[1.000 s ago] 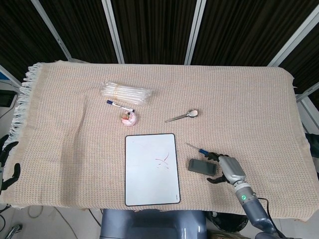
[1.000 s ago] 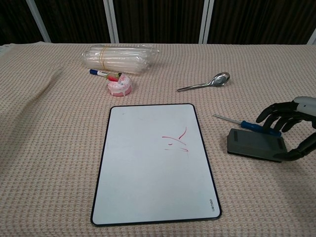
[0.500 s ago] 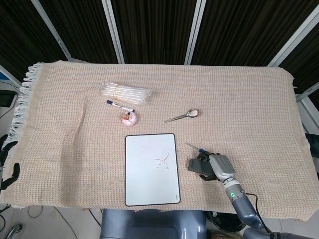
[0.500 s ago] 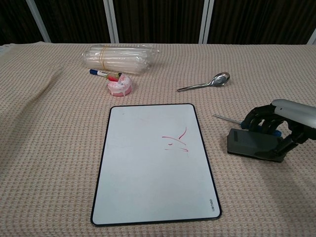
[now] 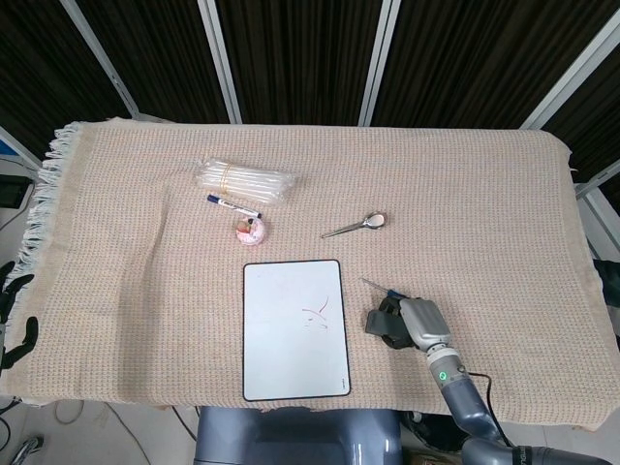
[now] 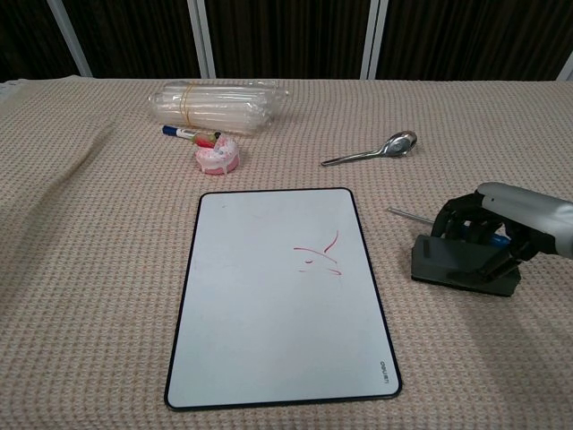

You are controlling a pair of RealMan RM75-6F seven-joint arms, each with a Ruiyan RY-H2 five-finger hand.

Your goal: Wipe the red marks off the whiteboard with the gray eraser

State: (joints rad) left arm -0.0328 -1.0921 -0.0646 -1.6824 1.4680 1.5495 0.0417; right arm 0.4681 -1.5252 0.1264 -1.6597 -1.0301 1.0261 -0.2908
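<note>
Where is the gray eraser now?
In the chest view, the gray eraser lies right of the whiteboard, under the right hand.

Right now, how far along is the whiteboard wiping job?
Nothing is wiped yet: the red marks remain on the white rectangular whiteboard. In hand: the right hand is closing around the gray eraser, which lies on the cloth. Left: lifting it and wiping.

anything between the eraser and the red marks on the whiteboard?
Nothing: only bare cloth and clean board separate the gray eraser under the right hand from the red marks on the whiteboard. Clearest in chest view.
</note>
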